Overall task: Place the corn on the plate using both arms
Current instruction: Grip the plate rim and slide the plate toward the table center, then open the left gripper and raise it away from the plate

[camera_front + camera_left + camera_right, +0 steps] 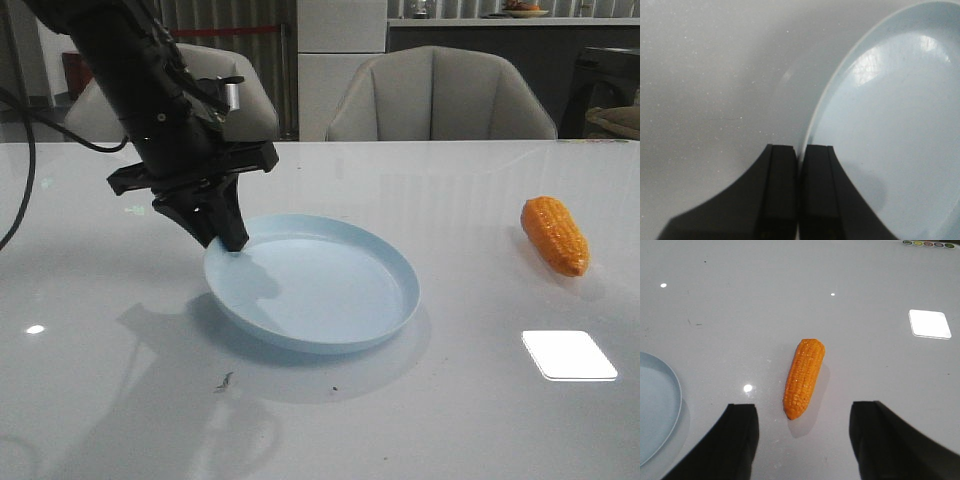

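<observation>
Corn (804, 378) lies below the spread right claw (802, 440).

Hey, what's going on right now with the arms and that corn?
Left gripper shut on the plate rim. Right gripper open above the corn. Corn on table, off plate. Nothing in the way.

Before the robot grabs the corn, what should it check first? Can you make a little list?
1. Left hand pinching the plate rim: ok, fingers closed on the edge.
2. Plate flat on the table: not ok, its left edge looks tilted up.
3. Right hand open: ok, fingers wide apart.
4. Corn lined up with the fingers: ok.
5. Corn lying free on the table: ok, nothing touches it.
6. Plate empty: ok.
</observation>
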Motion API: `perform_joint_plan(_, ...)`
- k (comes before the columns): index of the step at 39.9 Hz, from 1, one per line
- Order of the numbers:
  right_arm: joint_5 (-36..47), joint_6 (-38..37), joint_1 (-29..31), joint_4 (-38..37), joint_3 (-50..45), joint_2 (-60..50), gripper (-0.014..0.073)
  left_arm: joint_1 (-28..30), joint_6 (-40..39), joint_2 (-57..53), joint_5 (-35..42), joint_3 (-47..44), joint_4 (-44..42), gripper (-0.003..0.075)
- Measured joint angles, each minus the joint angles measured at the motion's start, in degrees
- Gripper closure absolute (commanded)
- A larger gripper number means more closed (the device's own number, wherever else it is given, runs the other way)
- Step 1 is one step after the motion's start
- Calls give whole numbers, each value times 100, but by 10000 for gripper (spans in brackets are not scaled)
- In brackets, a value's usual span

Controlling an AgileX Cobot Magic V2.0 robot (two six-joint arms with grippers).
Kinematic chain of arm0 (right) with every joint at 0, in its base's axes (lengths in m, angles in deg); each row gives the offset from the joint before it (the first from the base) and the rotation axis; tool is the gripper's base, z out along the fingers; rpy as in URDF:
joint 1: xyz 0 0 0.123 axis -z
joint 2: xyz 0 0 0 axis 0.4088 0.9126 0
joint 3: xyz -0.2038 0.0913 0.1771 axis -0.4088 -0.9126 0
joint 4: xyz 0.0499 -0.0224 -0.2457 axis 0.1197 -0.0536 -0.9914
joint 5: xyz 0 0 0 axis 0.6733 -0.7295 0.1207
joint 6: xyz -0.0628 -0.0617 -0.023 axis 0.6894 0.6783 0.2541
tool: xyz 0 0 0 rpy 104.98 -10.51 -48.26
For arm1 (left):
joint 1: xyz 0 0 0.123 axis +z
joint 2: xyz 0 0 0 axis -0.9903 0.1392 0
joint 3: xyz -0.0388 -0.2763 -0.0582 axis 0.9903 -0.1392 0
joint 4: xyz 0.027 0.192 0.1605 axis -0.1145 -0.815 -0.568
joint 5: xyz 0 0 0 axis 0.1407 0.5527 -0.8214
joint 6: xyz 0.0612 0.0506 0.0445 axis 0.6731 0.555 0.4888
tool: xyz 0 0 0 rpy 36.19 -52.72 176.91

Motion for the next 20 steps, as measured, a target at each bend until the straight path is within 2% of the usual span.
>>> perform_joint_plan(5,-103,0,0,0,0,0,88,0,0,0,0,0,-142,477)
perform_joint_plan(9,-207,0,0,0,0,0,88,0,0,0,-10,0,-189,322)
perform_joint_plan(12,-256,0,0,0,0,0,88,0,66,0,-10,0,-202,238)
perform_joint_plan(14,-265,0,0,0,0,0,88,0,79,0,-10,0,-202,219)
perform_joint_plan(20,-265,0,0,0,0,0,88,0,104,0,0,11,-212,253)
